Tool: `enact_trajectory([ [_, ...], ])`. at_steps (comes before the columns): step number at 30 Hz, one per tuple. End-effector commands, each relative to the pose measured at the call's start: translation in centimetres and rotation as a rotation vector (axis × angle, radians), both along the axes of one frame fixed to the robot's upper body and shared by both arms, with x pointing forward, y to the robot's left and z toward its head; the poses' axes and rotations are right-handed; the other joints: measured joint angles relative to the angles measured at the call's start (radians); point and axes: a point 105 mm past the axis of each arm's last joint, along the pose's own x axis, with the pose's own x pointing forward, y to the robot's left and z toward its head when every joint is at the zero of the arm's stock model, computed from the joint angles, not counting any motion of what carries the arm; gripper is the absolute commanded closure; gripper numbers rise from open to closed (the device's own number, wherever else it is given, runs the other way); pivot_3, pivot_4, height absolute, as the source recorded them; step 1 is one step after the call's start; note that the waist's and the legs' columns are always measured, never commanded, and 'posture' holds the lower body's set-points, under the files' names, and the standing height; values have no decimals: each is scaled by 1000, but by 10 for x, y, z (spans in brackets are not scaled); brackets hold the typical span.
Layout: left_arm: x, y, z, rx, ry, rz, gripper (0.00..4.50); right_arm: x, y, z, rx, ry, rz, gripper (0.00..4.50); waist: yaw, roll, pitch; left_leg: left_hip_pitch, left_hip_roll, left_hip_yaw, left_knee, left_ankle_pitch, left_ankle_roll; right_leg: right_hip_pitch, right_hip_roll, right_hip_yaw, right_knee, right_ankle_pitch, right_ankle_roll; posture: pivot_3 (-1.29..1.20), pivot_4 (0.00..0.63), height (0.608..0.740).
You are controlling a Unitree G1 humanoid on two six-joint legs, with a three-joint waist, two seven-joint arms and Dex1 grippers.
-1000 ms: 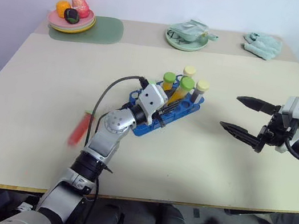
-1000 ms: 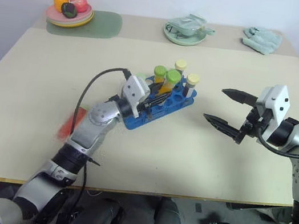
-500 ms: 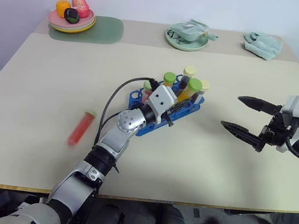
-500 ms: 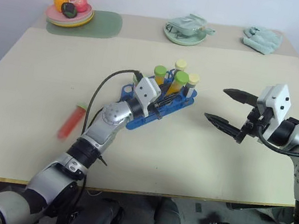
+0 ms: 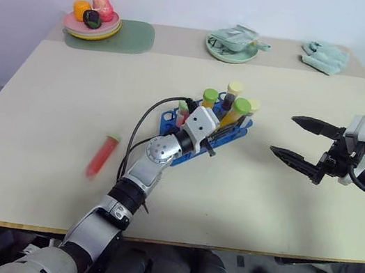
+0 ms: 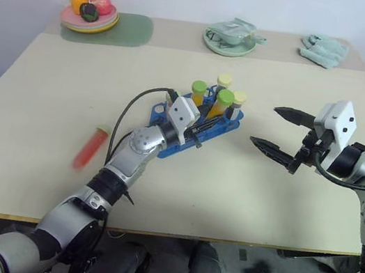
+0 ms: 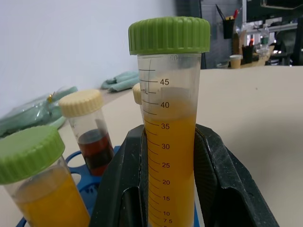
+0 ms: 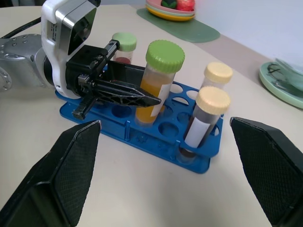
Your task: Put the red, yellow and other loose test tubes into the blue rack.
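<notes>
The red test tube (image 5: 102,156) lying on the table (image 5: 46,105) is blurred — its cap colour unclear. In the left wrist view, black fingers (image 7: 118,189) hide the yellow tube's (image 7: 166,156) lower sides.

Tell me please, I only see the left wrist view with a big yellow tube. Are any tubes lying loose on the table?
Observer: Yes. One red tube lies flat on the table, off to the left of the blue rack.
Operator: What's the other tool doing?
Observer: The right tool hangs open above the table, right of the rack, holding nothing.
Operator: Is my yellow tube in yet?
Observer: The left tool is shut on the yellow tube, and the tube's bottom is down among the rack's holes.
</notes>
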Motion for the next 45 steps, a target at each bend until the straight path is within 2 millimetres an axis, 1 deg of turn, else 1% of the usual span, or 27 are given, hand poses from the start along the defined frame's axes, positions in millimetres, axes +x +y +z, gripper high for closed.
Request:
enact_trajectory([
  [1,2,-1,2,-20,28,-8,3803,-4,-1,17,-16,-68,-4,0,-1,0,0,0,0,0,0,0,0,0,0,0,0,0,0,0,150,740],
  [6,1,0,0,-26,43,-19,3803,-4,0,18,-18,-71,-5,0,-1,0,0,0,0,0,0,0,0,0,0,0,-1,0,0,0,150,740],
  [12,6,3,-3,28,34,-11,3803,-2,0,19,-20,-80,-7,0,-2,0,0,0,0,0,0,0,0,0,0,0,-2,1,0,0,150,740],
  [15,2,5,-5,-6,76,-61,3803,-1,0,21,-17,-86,-10,0,-2,0,0,0,0,0,0,0,0,0,1,0,-2,1,0,0,150,740],
  [16,0,5,-4,-20,87,-75,2791,-1,0,21,-17,-87,-10,0,-2,0,0,0,0,0,0,0,0,0,1,0,-2,1,0,0,150,740],
  [17,0,7,-3,-23,83,-69,2489,-1,0,21,-17,-87,-10,0,-2,0,0,0,0,0,0,0,0,0,1,0,-2,1,0,0,150,740],
  [21,-2,8,6,-42,51,-66,429,0,0,20,-16,-84,-9,0,-1,0,0,0,0,0,0,0,0,0,1,0,-3,1,0,0,150,740],
  [22,-5,7,8,-38,43,-79,9,0,0,20,-16,-84,-8,0,-1,0,0,-1,0,0,0,0,0,0,1,0,-3,2,0,0,150,740],
  [29,-26,8,25,-52,21,-162,9,2,2,19,-12,-85,-4,0,-2,0,0,-1,0,0,-1,0,0,0,1,0,-4,2,0,0,150,740],
  [35,-28,25,43,-57,-16,-93,9,4,1,17,-9,-87,-5,0,-2,0,0,-1,0,0,0,0,0,1,1,0,-5,3,0,0,150,740],
  [39,-32,34,67,-72,-98,-58,9,6,1,17,-8,-89,-1,0,-2,0,0,-1,1,0,0,0,0,1,1,0,-5,3,0,0,150,740],
  [45,-32,47,106,-98,-172,-13,9,7,1,17,-8,-93,1,0,-2,0,0,-1,1,0,0,0,0,1,1,0,-6,3,0,0,150,740],
])
